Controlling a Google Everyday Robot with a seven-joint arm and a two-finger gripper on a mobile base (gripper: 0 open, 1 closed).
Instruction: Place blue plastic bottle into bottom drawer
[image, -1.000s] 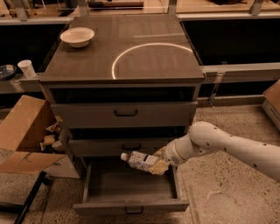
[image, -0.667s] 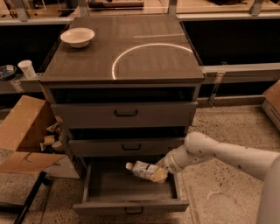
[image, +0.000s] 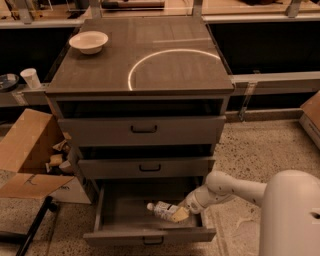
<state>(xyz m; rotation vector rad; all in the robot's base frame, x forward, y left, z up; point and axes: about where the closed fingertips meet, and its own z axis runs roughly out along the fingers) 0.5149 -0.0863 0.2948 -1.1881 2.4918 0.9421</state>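
The bottom drawer (image: 120, 210) of the grey cabinet is pulled out, its grey interior showing. The blue plastic bottle (image: 161, 210), clear with a white cap pointing left, lies tilted low inside the drawer at its right side. My gripper (image: 179, 214) is at the bottle's right end, down inside the drawer, shut on the bottle. My white arm (image: 235, 189) reaches in from the right.
The two upper drawers (image: 142, 131) are slightly open. A white bowl (image: 88, 41) sits on the cabinet top at the back left. An open cardboard box (image: 30, 155) stands on the floor to the left. A paper cup (image: 31, 78) stands on the left shelf.
My gripper has lowered the bottle from just under the middle drawer's front down into the bottom drawer. The arm has dropped with it.
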